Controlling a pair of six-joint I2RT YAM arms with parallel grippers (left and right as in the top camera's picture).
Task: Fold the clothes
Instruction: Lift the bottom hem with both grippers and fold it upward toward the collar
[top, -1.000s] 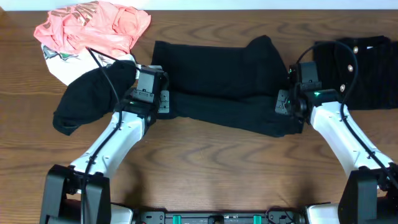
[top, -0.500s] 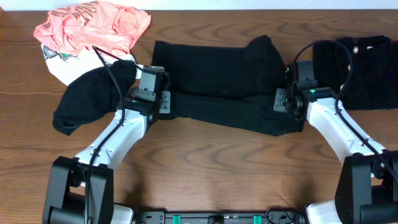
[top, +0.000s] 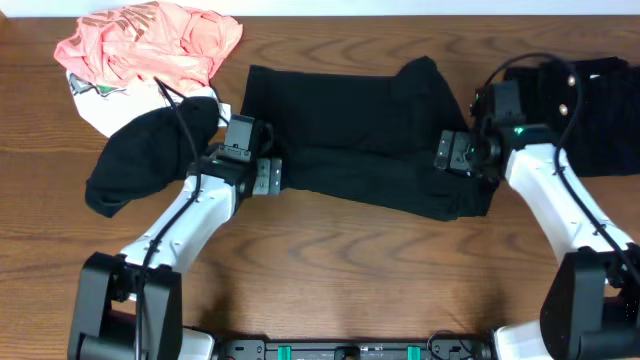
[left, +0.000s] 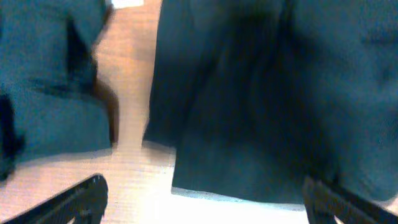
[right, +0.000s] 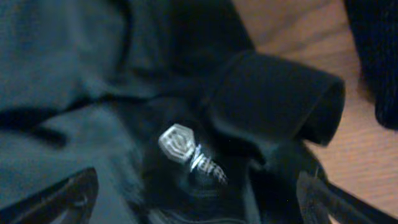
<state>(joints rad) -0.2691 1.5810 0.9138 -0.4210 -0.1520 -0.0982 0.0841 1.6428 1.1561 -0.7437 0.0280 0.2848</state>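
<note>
The clothes here are chiefly a black T-shirt (top: 360, 130), lying folded into a wide band across the middle of the table. My left gripper (top: 268, 176) stands open at its left end. In the left wrist view the fingers (left: 81, 196) are spread wide above the shirt's lower edge (left: 249, 124), and nothing is between them. My right gripper (top: 448, 152) is open over the shirt's right end. Between its spread fingertips (right: 56, 199) lies rumpled black cloth with a white hexagon logo (right: 177, 143), and a rolled sleeve (right: 280, 93) sits to the right.
A coral-pink garment (top: 150, 40) and a white printed one (top: 95, 100) lie at the back left. A black bundle (top: 140, 160) sits next to my left arm. Another black garment (top: 590, 110) lies at the right edge. Bare wood table (top: 330, 270) stretches along the front.
Both grippers have gone from shut to wide open, letting go of the black T-shirt's ends. The right wrist has shifted slightly toward the back.
</note>
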